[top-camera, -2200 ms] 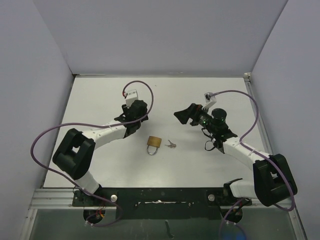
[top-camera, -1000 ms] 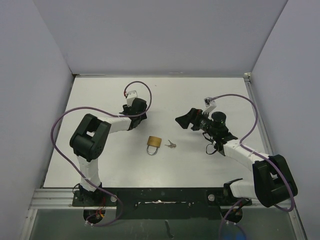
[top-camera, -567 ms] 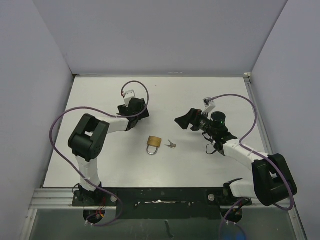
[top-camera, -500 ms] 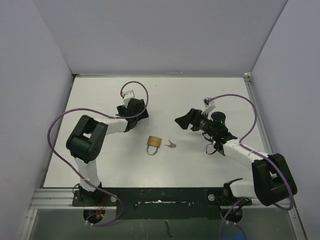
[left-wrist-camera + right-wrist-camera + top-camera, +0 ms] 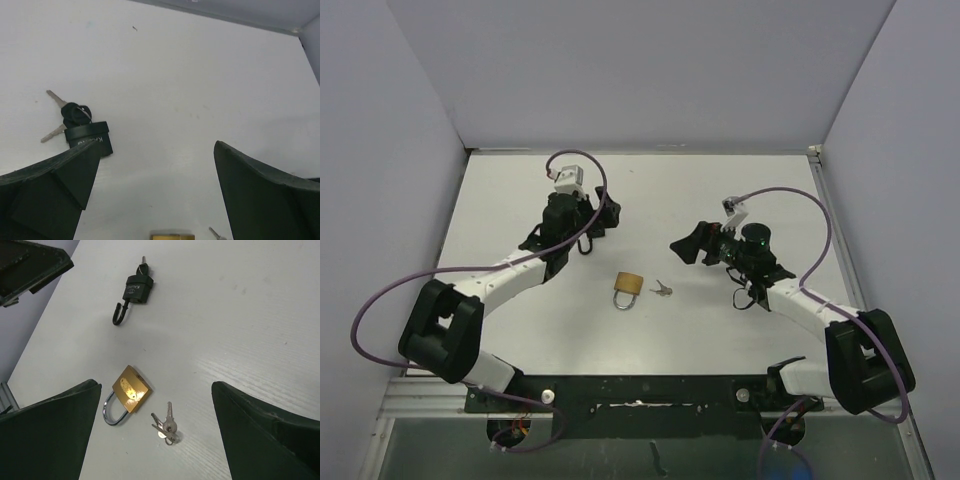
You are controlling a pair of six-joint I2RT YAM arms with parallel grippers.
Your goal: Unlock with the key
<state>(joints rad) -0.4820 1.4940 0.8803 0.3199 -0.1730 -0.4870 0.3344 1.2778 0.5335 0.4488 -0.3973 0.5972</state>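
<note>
White worktop (image 5: 720,190) carries a brass padlock (image 5: 628,288) near its middle, with a small key bunch (image 5: 662,290) just beside it. Left pincer (image 5: 156,146) and right pincer (image 5: 156,386) both gape wide, holding nothing.

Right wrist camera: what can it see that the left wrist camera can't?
Only the right wrist view shows the whole brass padlock with its shiny loop, the full bunch of silver keys beside it, and the hooked shackle of the black padlock.

Only the left wrist view shows both key blades sticking out of the black padlock; the right wrist view shows just a small stub.

Both show the black padlock and the white table. The left wrist view catches only thin slivers of the brass padlock and one silver key at its bottom edge.
</note>
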